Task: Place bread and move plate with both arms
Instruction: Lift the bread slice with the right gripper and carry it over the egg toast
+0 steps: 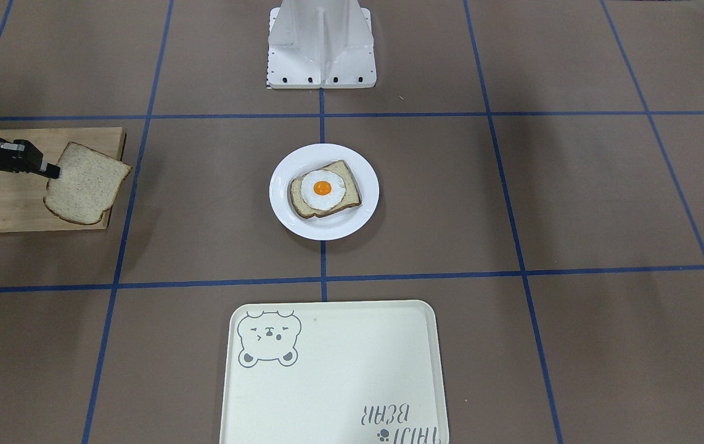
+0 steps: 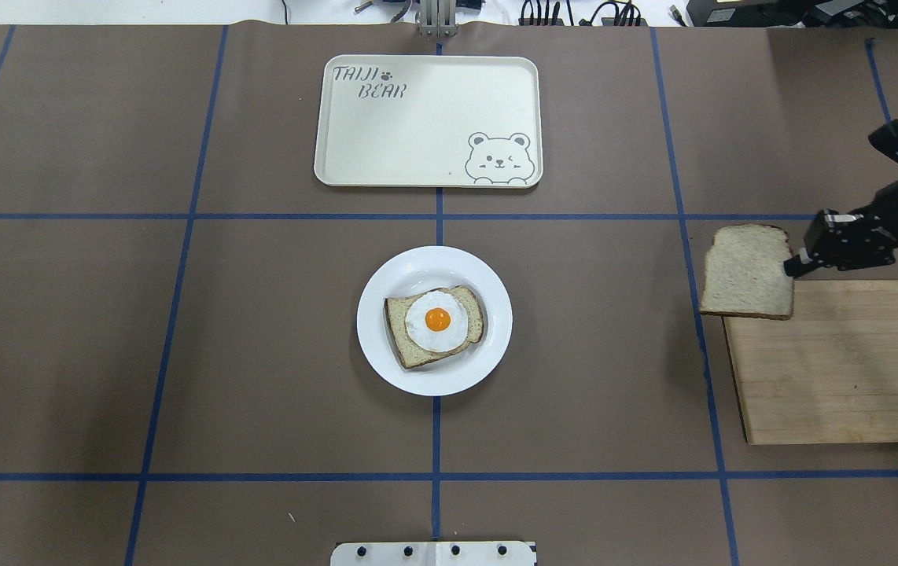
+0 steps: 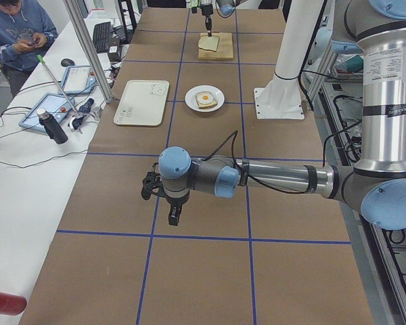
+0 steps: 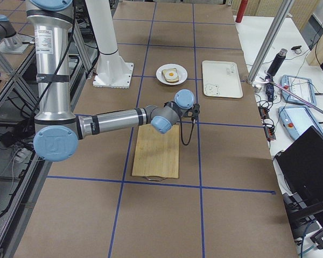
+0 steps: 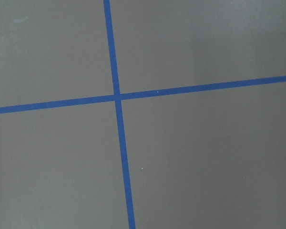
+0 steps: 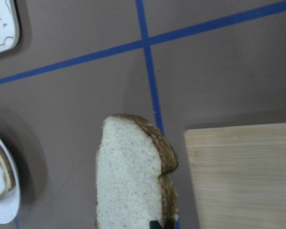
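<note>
The plain bread slice [image 1: 87, 184] hangs in my right gripper [image 1: 53, 171], which is shut on its edge and holds it above the near corner of the wooden cutting board [image 1: 7, 197]. In the overhead view the bread [image 2: 746, 271] is at the right, with the gripper [image 2: 791, 266] beside it. The right wrist view shows the bread [image 6: 131, 176] close up. The white plate [image 2: 386, 354] sits mid-table and bears a slice with a fried egg [image 2: 435, 324]. My left gripper [image 3: 173, 218] hovers over bare table far from the plate; I cannot tell if it is open or shut.
The cream bear-print tray [image 2: 427, 118] lies beyond the plate, on the far side from the robot. The cutting board [image 2: 842, 369] lies at the right. The white robot base [image 1: 321, 43] stands behind the plate. Blue tape lines grid the brown table.
</note>
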`<action>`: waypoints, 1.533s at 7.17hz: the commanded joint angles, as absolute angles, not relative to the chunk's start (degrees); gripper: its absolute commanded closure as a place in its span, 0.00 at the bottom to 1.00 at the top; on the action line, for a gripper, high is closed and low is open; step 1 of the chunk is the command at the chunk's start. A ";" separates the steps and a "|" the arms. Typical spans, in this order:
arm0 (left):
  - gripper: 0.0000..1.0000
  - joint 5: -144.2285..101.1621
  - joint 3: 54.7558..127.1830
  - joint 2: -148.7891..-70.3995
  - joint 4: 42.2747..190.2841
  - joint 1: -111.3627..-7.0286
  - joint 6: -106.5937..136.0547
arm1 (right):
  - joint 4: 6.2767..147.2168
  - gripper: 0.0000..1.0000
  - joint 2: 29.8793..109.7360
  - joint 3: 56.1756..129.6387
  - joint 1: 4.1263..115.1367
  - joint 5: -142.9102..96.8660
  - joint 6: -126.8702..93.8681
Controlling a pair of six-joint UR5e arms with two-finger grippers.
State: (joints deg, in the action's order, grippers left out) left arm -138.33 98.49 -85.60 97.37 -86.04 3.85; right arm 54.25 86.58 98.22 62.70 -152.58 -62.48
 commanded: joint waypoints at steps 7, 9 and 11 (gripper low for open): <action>0.01 -138.34 98.35 -87.01 97.47 -86.04 3.69 | 53.70 1.00 59.76 97.45 34.04 -122.47 -106.55; 0.01 -138.34 98.44 -87.10 97.47 -86.04 3.69 | 53.79 1.00 63.25 103.41 25.80 -104.69 -120.44; 0.01 -138.34 98.44 -87.10 97.47 -86.04 3.69 | 53.96 1.00 65.55 106.43 17.62 -85.01 -132.46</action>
